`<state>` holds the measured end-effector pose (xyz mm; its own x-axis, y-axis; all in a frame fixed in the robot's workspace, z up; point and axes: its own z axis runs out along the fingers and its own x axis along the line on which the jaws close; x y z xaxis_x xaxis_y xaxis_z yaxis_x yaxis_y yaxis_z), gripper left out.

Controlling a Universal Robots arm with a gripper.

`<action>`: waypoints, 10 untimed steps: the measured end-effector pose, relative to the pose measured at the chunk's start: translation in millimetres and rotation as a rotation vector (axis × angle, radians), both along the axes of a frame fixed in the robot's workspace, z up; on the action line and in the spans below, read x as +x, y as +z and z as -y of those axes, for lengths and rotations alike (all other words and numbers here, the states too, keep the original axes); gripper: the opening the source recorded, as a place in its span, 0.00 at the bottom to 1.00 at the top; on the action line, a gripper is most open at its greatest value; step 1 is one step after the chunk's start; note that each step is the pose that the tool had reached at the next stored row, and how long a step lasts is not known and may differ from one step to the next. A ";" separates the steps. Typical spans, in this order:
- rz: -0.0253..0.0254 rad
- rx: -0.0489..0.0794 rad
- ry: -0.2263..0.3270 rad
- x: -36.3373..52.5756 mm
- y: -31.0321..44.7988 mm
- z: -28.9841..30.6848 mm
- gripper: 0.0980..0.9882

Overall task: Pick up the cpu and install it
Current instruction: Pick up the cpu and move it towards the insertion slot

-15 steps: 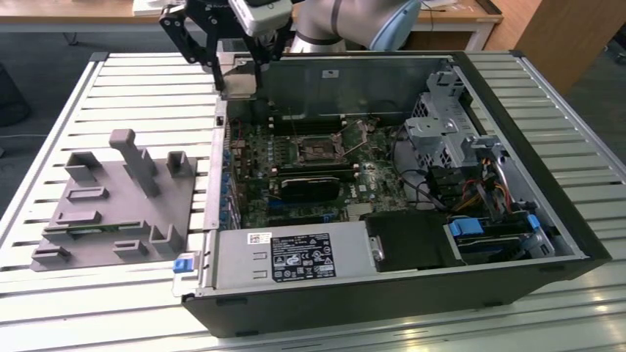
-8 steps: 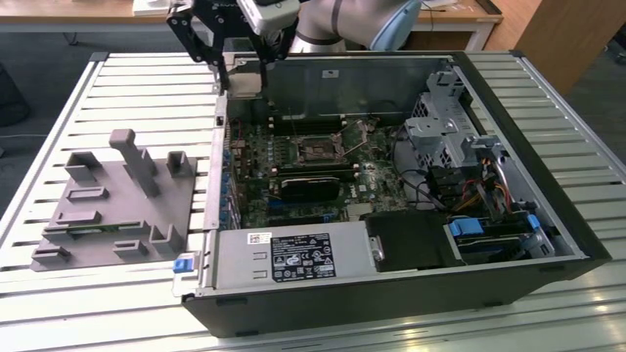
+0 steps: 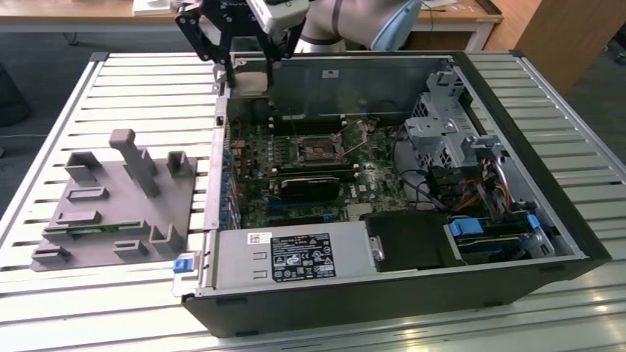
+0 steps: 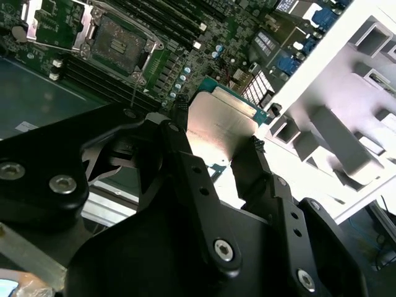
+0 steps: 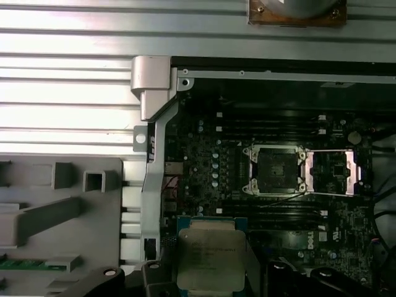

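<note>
My claw (image 4: 217, 124) is clamped on the cpu (image 4: 219, 114), with my fingers (image 4: 185, 162) pressing on two opposite edges so that the flat silvery lid lies bare between them. In the first wrist view the cpu (image 5: 210, 260) hangs over the near edge of the motherboard (image 5: 204, 154), apart from the open socket (image 5: 275, 170), whose load plate (image 5: 331, 173) is flipped back beside it. In the exterior view I hold it above the far corner of the computer case (image 3: 547, 147), on the exterior view's left, with the grey tray (image 3: 108, 213) well off to that side. I judge the chip to be light, thin and stiff, its metal top smooth enough to slip. The underside is likely delicate, so the edges look like the only safe place to grip, and only with modest pressure
</note>
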<state>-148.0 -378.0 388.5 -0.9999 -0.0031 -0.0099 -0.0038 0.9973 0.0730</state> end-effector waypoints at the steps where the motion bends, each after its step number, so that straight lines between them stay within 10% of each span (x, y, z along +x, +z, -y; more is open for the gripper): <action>1: 0.0000 0.000 0.000 1.3 0.0 -0.4 0.49; 10: -0.0001 0.000 0.000 11.9 0.0 -6.4 0.49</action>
